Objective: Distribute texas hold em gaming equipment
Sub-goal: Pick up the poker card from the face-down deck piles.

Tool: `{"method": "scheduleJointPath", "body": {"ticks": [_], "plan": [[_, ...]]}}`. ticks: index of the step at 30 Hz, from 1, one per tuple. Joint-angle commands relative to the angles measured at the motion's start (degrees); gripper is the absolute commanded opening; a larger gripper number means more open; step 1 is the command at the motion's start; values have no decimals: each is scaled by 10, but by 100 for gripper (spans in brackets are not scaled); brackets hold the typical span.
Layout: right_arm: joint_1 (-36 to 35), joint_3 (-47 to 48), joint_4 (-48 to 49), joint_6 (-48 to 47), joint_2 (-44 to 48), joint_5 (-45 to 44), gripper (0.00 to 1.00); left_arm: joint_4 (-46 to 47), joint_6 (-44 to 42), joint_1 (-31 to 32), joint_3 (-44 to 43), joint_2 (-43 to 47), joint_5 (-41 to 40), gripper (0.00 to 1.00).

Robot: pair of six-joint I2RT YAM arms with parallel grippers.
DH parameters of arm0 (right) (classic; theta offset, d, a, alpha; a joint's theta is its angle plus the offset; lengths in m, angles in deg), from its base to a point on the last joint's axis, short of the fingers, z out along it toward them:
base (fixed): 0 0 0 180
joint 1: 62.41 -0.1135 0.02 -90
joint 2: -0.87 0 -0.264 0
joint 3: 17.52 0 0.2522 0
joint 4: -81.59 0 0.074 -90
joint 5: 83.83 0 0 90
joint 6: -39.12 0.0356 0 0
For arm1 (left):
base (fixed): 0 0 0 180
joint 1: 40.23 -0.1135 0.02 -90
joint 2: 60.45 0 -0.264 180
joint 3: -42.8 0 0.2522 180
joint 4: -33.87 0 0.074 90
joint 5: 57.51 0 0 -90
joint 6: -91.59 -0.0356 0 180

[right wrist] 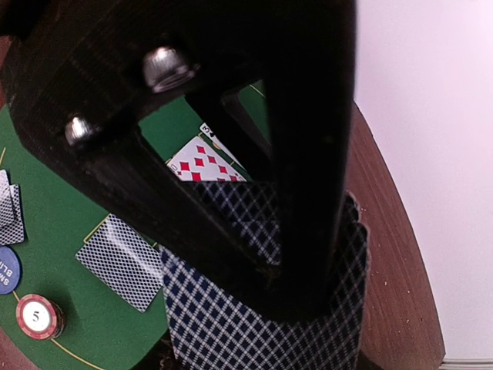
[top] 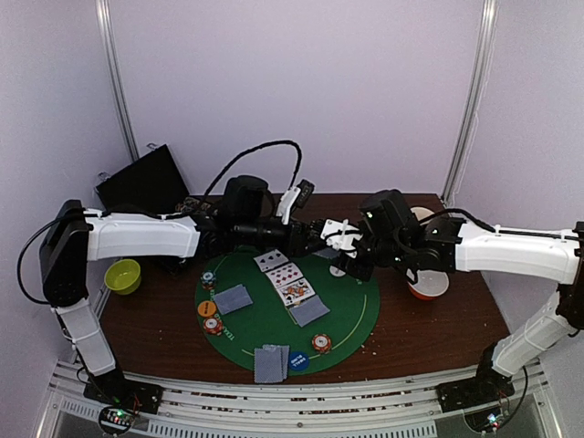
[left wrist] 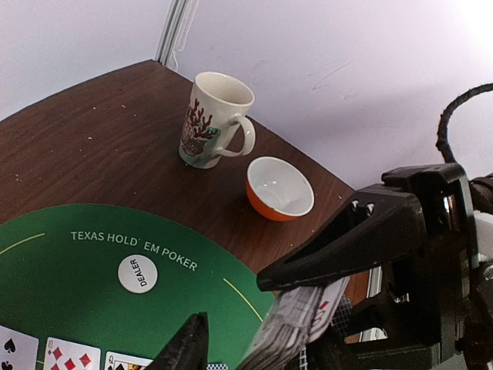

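When viewed from above, both arms meeting over the far side of the green mat (top: 351, 301): left gripper (top: 318, 237) almost tip to tip with right gripper (top: 350, 261), jaws too small here to judge. Nearer the bases than both grippers, face-up cards (top: 287, 276) in a row, face-down cards (top: 233, 297) to their left, chip stack (top: 321, 342) and blue disc (top: 297, 361) by the near rim. Beyond the right gripper, red-and-white bowl (top: 427, 285).

Through the left wrist camera, both left fingers (left wrist: 189, 347) in sight at the bottom edge; the left jaws part open. Between them, deck (left wrist: 286, 330) clamped under the right gripper's black finger (left wrist: 347, 239). Ahead on the mat, white dealer disc (left wrist: 139, 274); farther off, mug (left wrist: 216, 119).

Through the right wrist camera, fingers closed on the checked-backed deck, held above the mat. Below it, diamonds card (right wrist: 204, 163), single face-down card (right wrist: 123, 262) and the chip stack, marked 5.
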Motion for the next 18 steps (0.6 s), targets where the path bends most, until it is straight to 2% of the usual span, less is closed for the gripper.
{"method": "scheduleJointPath", "body": {"ticks": [1, 6, 8, 10, 14, 18], "plan": [[-6, 18, 3, -9, 8, -2, 48, -59, -49, -12, -22, 14, -69, 42], [-6, 14, 2, -12, 8, -10, 48, -70, -66, -24, 5, 57, -120, 32], [-5, 16, 1, -13, 6, -7, 48, -68, -74, -24, 8, 62, -112, 31], [-5, 19, 2, -14, 5, -7, 48, -61, -75, -24, 8, 63, -84, 22], [-5, 25, 3, -15, 4, -13, 48, -35, -68, -24, 23, 70, -23, 0], [-1, 22, 2, -12, 5, -35, 48, -39, -52, -30, 47, 98, -32, 0]]}}
